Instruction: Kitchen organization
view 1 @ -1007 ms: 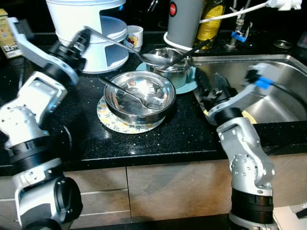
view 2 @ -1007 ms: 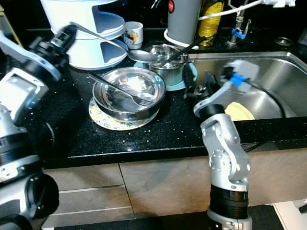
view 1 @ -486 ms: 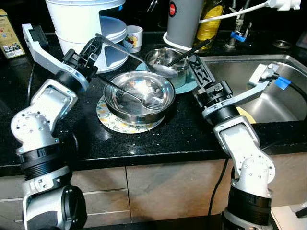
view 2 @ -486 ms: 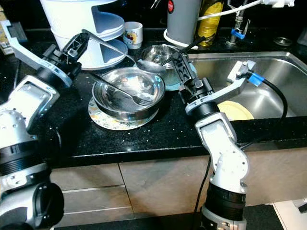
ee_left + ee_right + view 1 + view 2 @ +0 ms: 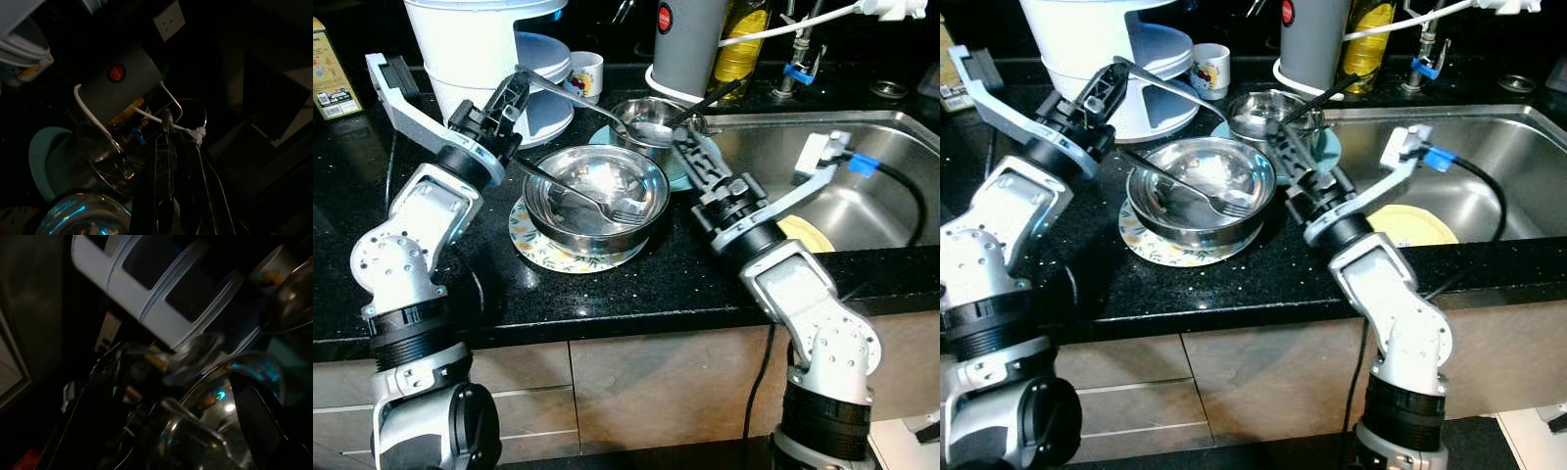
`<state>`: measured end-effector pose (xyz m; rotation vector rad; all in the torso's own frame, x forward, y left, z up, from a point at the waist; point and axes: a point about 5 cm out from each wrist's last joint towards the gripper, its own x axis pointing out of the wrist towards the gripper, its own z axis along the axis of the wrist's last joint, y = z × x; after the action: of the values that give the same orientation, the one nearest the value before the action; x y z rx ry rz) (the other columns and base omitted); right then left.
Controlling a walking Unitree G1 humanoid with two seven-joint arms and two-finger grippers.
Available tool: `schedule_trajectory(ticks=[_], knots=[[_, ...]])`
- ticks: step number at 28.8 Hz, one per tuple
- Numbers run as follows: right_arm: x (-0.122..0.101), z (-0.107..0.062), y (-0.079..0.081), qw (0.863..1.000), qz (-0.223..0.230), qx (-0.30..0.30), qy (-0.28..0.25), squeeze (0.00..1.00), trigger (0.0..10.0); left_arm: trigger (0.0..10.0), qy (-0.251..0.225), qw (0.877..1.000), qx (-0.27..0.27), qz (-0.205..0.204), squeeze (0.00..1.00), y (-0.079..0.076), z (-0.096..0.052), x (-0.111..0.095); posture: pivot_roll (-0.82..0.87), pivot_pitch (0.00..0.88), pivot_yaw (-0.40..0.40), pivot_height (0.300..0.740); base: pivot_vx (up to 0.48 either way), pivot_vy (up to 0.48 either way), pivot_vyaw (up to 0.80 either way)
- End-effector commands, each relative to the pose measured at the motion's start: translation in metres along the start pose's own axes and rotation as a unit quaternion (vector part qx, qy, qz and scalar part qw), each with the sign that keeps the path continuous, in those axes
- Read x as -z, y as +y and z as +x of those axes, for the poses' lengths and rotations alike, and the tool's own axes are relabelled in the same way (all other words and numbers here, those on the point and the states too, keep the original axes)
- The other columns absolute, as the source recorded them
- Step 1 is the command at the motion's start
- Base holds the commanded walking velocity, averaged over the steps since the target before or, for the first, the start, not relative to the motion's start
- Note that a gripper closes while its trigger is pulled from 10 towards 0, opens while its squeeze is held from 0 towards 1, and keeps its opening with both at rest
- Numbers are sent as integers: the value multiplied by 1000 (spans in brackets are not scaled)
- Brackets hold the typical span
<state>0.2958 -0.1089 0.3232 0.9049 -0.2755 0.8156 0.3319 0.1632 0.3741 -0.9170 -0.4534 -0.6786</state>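
Observation:
My left gripper [image 5: 514, 85] is shut on the handle of a long steel spoon [image 5: 578, 98], raised above the counter. The spoon's bowl reaches the small steel pot [image 5: 656, 122] on a teal plate [image 5: 693, 168]; a black utensil [image 5: 710, 98] leans in that pot. In front sits a large steel bowl [image 5: 597, 196] with a fork [image 5: 592, 201] in it, on a floral plate [image 5: 533, 245]. My right gripper [image 5: 690, 157] is open over the teal plate, just right of the large bowl [image 5: 230, 396]. In the left wrist view the spoon handle [image 5: 167, 142] runs between my fingers.
A white tiered rack [image 5: 484, 49] and a mug [image 5: 587, 73] stand at the back left. A grey kettle [image 5: 690, 39] and an oil bottle [image 5: 744, 39] stand behind the pot. The sink [image 5: 881, 137] on the right holds a yellow plate [image 5: 803, 233].
My right arm swung left from the sink edge to the teal plate beside the large bowl. The left gripper moved right with the spoon, whose bowl now rests at the small pot.

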Motion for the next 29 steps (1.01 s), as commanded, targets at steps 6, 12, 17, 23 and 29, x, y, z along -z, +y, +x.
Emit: schedule_trajectory(ticks=[6,12,17,23,29], knots=[[3,-1,10,1000,7,-19,12,0,10000,0,4,1000,6,4,0,-4,-2,4,-1,254,17,740,0,0,0],[2,0,12,1000,17,-18,3,0,0,0,9,1000,6,7,0,-3,-2,5,-1,257,17,740,0,0,0],[1,0,13,999,25,-21,-1,0,0,0,14,1000,6,14,0,-3,-2,6,1,257,16,740,0,0,0],[0,0,13,999,26,-20,-4,0,0,0,22,999,8,22,0,-2,-3,7,0,258,16,740,0,0,0],[-1,0,12,999,28,-14,-10,0,0,0,37,998,12,43,0,-4,-4,12,2,258,17,740,0,0,0]])
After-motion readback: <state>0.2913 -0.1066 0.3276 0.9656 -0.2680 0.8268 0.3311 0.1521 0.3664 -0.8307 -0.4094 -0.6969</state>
